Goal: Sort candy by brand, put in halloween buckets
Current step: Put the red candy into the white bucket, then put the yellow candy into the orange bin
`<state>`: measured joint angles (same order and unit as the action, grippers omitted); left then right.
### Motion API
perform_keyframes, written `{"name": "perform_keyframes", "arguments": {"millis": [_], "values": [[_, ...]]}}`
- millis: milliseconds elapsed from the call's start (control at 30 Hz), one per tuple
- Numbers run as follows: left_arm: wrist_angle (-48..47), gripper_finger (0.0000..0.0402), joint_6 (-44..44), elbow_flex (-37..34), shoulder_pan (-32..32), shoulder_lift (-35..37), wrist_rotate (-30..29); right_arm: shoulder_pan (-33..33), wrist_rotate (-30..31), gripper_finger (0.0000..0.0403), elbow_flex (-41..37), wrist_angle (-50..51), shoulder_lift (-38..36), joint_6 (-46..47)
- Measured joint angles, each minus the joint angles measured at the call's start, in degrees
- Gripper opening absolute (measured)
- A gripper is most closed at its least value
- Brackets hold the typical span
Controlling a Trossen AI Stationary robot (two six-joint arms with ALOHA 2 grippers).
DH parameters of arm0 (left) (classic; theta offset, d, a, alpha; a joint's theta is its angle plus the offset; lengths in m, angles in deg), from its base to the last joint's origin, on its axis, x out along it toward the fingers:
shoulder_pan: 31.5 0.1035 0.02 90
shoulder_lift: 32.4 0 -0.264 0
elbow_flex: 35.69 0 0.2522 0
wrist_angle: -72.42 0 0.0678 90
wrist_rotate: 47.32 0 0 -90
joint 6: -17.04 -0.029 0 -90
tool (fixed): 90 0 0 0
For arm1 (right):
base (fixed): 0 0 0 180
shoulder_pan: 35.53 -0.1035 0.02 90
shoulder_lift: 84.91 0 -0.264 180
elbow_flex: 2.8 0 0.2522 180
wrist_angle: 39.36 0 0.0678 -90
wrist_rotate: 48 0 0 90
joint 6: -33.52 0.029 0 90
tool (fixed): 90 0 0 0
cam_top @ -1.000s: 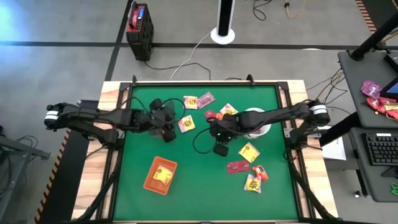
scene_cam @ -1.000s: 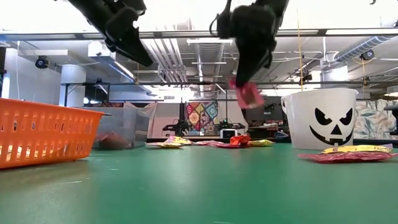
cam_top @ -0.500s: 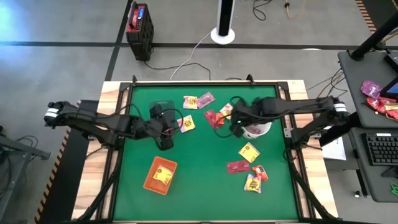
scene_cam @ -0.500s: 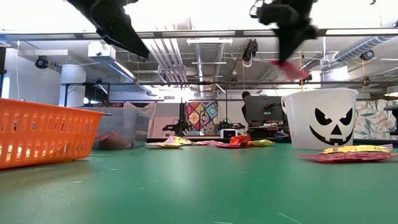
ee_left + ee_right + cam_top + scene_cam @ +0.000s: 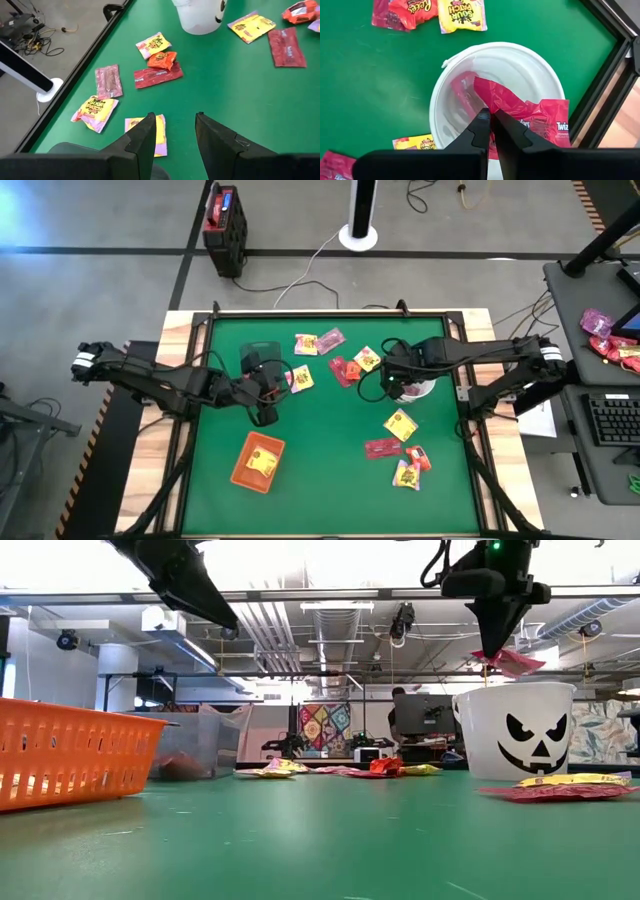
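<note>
My right gripper (image 5: 395, 377) hangs over the white jack-o'-lantern bucket (image 5: 515, 730), shut on a red Twizzlers packet (image 5: 530, 112). Another red packet (image 5: 461, 90) lies inside the bucket (image 5: 440, 95). Over the mat's left half, my left gripper (image 5: 175, 131) stands open and raised, with nothing between its fingers. The orange tray (image 5: 258, 462) rests on the mat near the front and holds a yellow candy. The dark tub (image 5: 262, 350) stands at the far left, partly hidden by my left arm. Loose candy packets (image 5: 400, 423) lie about the mat. My right gripper pinches the red packet between its two fingers on a crumpled part toward one end (image 5: 492, 100). The fingers come from above, pointing down. The packet is lifted clear, and its free end (image 5: 520, 662) sticks out sideways just above the bucket's rim.
Candy packets lie in a far cluster (image 5: 343, 368) (image 5: 306, 343) and by the near right (image 5: 410, 465) (image 5: 382, 447). A raised frame (image 5: 455, 330) borders the green mat. A red-and-black box (image 5: 224, 225) stands on the floor beyond the table.
My right gripper has carried the red packet up and toward the table's right edge, from mid-mat to over the white bucket, rolling and tipping to point more steeply down. My left gripper has drifted a little toward the near edge.
</note>
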<state>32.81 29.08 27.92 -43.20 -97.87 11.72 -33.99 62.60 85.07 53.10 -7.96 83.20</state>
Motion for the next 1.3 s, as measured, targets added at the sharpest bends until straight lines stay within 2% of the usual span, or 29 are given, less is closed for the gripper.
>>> {"name": "perform_keyframes", "arguments": {"millis": [133, 400, 533, 633, 933, 1100, 1300], "values": [[-0.04, 0.0120, 1.01, 0.00, -1.47, 0.00, -0.01, 0.00, 0.00, 0.0045, -0.02, 0.03, 0.00, -0.13], [-0.28, 0.0120, 2.21, -0.01, -4.66, 0.00, 0.04, 0.00, 0.44, 0.0149, 0.11, -0.14, 0.00, -0.03], [-0.46, 0.0120, 2.49, -0.07, -5.16, 0.00, 0.04, -0.71, 0.14, 0.0177, 1.22, -0.21, -0.22, 1.93], [-0.76, 0.0120, 2.66, -0.07, -5.18, 0.00, 0.04, -3.38, -1.88, 0.0186, 2.33, -1.57, -0.37, 3.32], [-1.70, 0.0120, 3.22, -0.17, -5.18, 0.00, 0.04, -18.15, -15.66, 0.0188, 0.76, -13.13, 1.08, 5.89], [-1.69, 0.0120, 3.13, -0.17, -5.18, 0.00, 0.02, -22.46, -16.57, 0.0193, -2.85, -9.25, 2.81, 15.43], [-1.68, 0.0120, 2.41, -0.17, -5.18, 0.00, -0.02, -22.49, -16.11, 0.0201, -11.82, -11.24, 3.04, 18.79]]}}
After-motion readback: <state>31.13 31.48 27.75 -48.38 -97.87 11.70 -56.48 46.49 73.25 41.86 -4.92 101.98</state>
